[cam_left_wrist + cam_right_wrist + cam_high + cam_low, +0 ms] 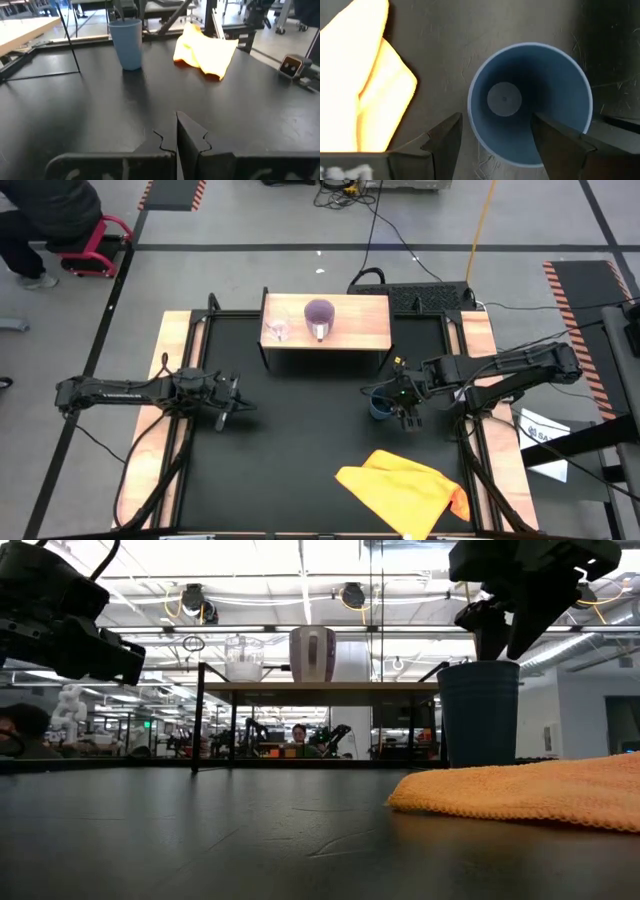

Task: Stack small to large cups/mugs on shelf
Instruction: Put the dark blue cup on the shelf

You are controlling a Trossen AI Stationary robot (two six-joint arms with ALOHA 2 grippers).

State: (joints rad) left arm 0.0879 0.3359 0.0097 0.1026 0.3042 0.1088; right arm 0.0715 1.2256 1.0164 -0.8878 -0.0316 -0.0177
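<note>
Right claw (495, 135) straddles blue cup (530, 102) rim (yellow cloth (360, 75) beside).

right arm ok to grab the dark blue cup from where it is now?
Probably yes. The right gripper hangs open directly over the upright dark blue cup, one finger outside the rim, the other over the mouth. Nothing lies between; the crumpled orange cloth sits apart from it.

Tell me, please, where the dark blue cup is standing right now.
In the high view the dark blue cup stands on the black table on the right side, directly under the right tool, between the shelf and the orange cloth.
</note>
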